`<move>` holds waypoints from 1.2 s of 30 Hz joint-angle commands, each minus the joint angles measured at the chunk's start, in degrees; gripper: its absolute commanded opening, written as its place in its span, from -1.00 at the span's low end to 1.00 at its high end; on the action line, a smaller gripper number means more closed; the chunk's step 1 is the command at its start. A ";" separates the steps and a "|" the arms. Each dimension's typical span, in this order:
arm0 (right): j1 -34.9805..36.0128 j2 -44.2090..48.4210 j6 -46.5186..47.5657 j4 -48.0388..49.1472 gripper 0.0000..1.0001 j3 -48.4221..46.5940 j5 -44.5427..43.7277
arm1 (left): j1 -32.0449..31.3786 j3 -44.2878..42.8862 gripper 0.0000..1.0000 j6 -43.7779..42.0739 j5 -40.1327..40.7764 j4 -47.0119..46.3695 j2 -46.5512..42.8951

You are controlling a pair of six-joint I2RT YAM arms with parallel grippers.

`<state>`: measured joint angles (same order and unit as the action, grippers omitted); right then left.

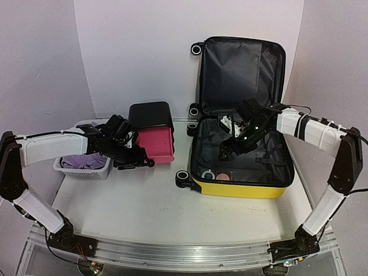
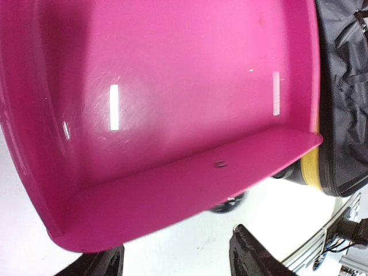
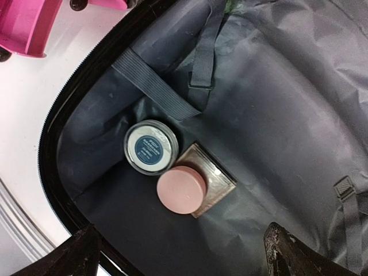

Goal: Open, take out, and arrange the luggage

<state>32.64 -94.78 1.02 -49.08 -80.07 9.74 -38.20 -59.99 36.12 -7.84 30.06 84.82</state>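
The yellow luggage [image 1: 241, 188] lies open at the right, its lid [image 1: 238, 69] upright against the back wall, dark grey lining showing. In its near left corner lie a clear jar with a blue-and-white lid [image 3: 150, 147] and a pink round-lidded pot [image 3: 181, 189] on a brown square case [image 3: 218, 175]. My right gripper [image 1: 226, 154] hangs open and empty above them; in the right wrist view [image 3: 181, 244] both fingers frame the lining. My left gripper [image 1: 141, 164] is open and empty just in front of the pink drawer [image 2: 172, 86], over bare table [image 2: 175, 247].
The pink drawer [image 1: 156, 144] sticks out of a small black box [image 1: 150, 115] left of the luggage. A white mesh basket [image 1: 83, 168] with purple cloth stands under my left arm. Luggage wheels [image 1: 182, 175] face the drawer.
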 commanded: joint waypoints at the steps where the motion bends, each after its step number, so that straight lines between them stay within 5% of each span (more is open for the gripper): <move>1: -0.28 -2.11 -2.76 -1.37 0.97 -4.02 2.62 | 0.21 -3.75 0.37 -4.90 -1.43 1.15 -3.23; 8: -0.87 -3.49 0.62 -6.64 0.96 -6.38 3.94 | 2.11 -6.16 0.63 -6.43 -3.29 9.22 -12.11; 17: -1.27 -14.75 8.17 -12.31 0.96 -13.41 8.87 | 15.10 -9.64 0.73 -0.69 -7.34 13.19 -9.29; 23: -1.16 -24.45 0.85 -10.52 0.96 -19.78 16.17 | 19.96 -13.74 0.73 2.68 -14.28 16.26 -4.07; 36: 5.63 -27.54 9.08 -10.42 0.86 -19.13 0.29 | 20.00 -14.13 0.73 3.60 -15.36 18.18 -1.83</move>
<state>36.80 -122.80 5.54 -59.75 -98.41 14.35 -18.17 -71.29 39.13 -22.00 47.79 82.78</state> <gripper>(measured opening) 0.933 0.863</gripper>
